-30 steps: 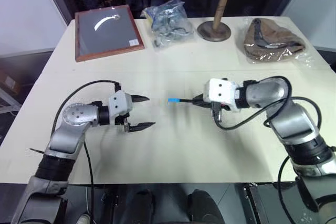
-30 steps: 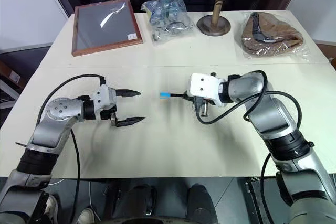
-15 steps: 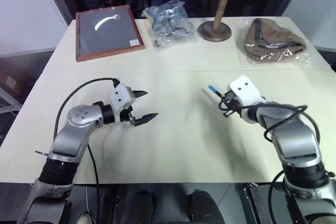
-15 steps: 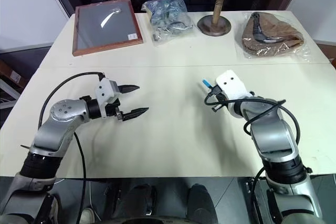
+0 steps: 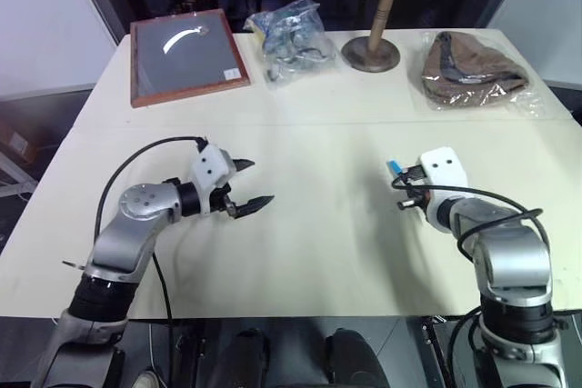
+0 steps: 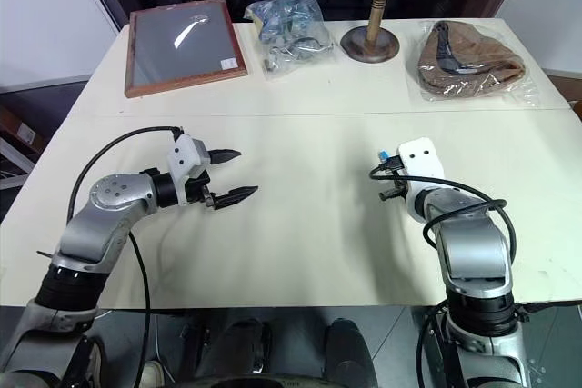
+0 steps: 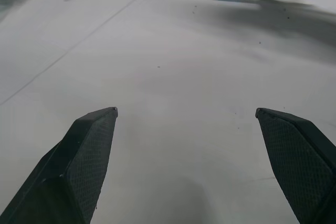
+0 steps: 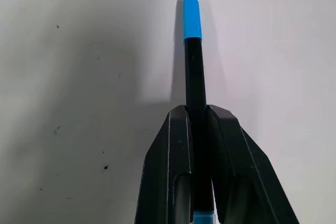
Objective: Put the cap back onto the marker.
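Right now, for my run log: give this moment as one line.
cap: on marker | right gripper: shut on marker, above table | left gripper: open, empty

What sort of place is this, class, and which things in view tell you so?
Probably a robot test or demo room: a plain white table by dark windows carries unrelated props, a framed picture, a wooden hat stand and bagged items.

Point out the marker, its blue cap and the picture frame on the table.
marker (image 8: 195, 77): right wrist view, on the black barrel.
cap (image 8: 191, 17): right wrist view, mid-length of the blue tube.
picture frame (image 5: 189, 90): left eye view, on its wooden near edge.
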### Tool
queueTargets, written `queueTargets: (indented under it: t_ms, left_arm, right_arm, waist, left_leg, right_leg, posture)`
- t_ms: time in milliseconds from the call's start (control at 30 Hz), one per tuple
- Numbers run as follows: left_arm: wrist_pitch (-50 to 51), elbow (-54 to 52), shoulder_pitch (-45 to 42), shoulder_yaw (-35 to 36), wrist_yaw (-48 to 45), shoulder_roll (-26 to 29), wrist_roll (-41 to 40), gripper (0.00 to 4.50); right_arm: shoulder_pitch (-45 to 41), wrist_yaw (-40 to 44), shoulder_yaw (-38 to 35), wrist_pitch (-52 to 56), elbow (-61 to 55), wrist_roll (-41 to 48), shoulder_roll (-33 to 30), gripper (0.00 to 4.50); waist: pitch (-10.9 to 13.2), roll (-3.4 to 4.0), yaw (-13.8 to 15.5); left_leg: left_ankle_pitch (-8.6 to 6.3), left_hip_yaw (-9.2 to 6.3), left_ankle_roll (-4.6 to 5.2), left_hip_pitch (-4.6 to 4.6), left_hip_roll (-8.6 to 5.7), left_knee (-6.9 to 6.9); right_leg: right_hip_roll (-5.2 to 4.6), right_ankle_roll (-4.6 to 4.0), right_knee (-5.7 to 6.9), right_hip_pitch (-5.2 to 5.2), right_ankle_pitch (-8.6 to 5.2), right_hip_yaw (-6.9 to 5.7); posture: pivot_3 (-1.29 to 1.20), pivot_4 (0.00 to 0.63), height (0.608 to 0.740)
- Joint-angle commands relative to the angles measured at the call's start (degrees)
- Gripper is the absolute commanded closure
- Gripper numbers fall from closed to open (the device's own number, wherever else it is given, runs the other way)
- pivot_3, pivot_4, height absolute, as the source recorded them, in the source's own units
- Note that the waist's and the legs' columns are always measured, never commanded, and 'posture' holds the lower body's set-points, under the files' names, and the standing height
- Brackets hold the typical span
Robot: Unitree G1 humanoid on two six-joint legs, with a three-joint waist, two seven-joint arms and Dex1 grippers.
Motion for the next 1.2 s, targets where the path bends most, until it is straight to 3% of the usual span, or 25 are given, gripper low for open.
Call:
queueTargets:
  t_ms: [33,767,967,1067,1200]
  left_arm:
    - [1.06,-2.72,0.34,0.78,0.48,0.42,-1.16,0.09]
    - [2.09,-3.41,0.60,0.01,1.49,-0.04,-1.15,0.09]
    - [2.16,-3.20,0.34,-0.02,1.16,0.07,-1.23,0.00]
    - [2.22,-3.15,0.29,-0.01,0.94,0.21,-1.28,0.00]
    - [2.76,-3.26,-0.07,-0.35,0.13,0.51,-1.50,0.00]
  right_arm:
    - [0.91,-1.31,-1.12,-0.57,-2.75,0.65,-0.28,4.50]
    - [3.41,-4.18,-2.65,-2.21,-3.59,4.17,0.39,4.50]
    - [3.34,-3.99,-3.15,-2.23,-3.91,5.17,-0.97,1.74]
    - [2.91,-3.65,-3.73,-1.83,-4.16,5.90,-1.44,0.09]
    - [1.34,-1.05,-4.97,-1.40,-5.53,8.25,-4.03,0.03]
  waist:
    - [0.00,0.00,0.01]
    - [0.00,0.01,0.05]
    - [0.00,0.01,0.01]
    - [0.00,0.01,0.02]
    - [0.00,0.01,0.02]
  left_leg:
    - [0.00,0.00,0.00,0.00,0.00,0.00]
    - [0.00,0.01,0.00,0.00,0.00,0.01]
    - [0.00,0.01,0.00,0.00,0.00,0.00]
    - [0.00,0.01,0.00,0.00,0.00,0.01]
    - [0.00,0.01,0.00,0.00,0.00,0.01]
  right_leg:
    - [0.00,0.00,0.00,0.00,0.00,0.00]
    - [0.00,0.00,0.00,0.01,0.00,0.00]
    - [0.00,0.00,0.00,0.01,0.00,0.01]
    - [0.00,0.00,0.00,0.01,0.00,0.01]
    - [0.00,0.00,-0.01,0.01,0.00,0.01]
  posture:
    - [0.00,0.150,0.740]
    - [0.00,0.150,0.740]
    - [0.00,0.150,0.740]
    - [0.00,0.150,0.740]
    - [0.00,0.150,0.740]
